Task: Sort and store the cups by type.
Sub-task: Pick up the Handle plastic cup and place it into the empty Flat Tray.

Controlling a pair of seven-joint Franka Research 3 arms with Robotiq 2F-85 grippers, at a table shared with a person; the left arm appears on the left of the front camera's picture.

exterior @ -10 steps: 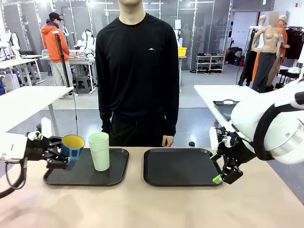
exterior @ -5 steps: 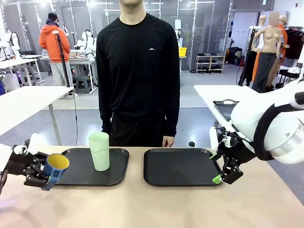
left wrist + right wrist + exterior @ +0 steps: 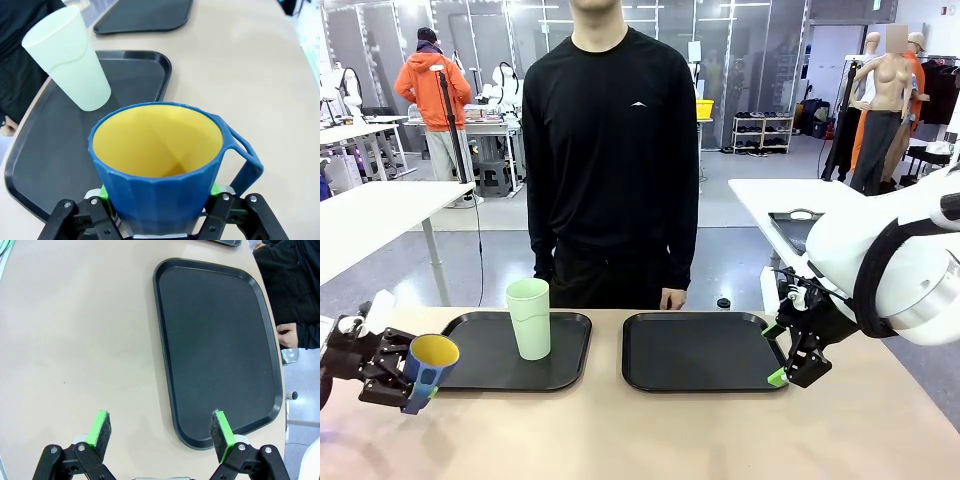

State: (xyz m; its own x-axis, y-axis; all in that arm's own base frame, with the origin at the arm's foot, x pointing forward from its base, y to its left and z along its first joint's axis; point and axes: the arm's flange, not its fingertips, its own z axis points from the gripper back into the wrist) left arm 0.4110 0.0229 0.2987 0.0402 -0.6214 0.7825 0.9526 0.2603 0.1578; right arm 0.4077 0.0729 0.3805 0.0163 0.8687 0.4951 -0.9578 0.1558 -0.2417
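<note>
The blue mug [image 3: 425,365] with its yellow inside hangs tilted above the table's left front, off the left tray [image 3: 560,355]. My left gripper [image 3: 400,378] is shut on it. In the left wrist view the mug [image 3: 160,165] sits between the jaws, handle to the right. The pale mint-green tumbler [image 3: 528,317] stands upright on the left tray; the left wrist view has the tumbler [image 3: 70,60] too. Beside the right tray's [image 3: 700,350] right edge, my right gripper [image 3: 788,375] hangs open with nothing in it; its green pads [image 3: 222,432] straddle a corner of that tray [image 3: 215,340].
A person in black stands at the far edge of the table, hands down near the edge [image 3: 672,296]. The tabletop [image 3: 640,430] in front of both trays is bare wood. A white table [image 3: 770,195] with another tray stands behind on the right.
My left gripper has carried the blue mug off the left tray, leftward and down toward the table's left front. The tumbler, the person and the right arm have stayed still.
</note>
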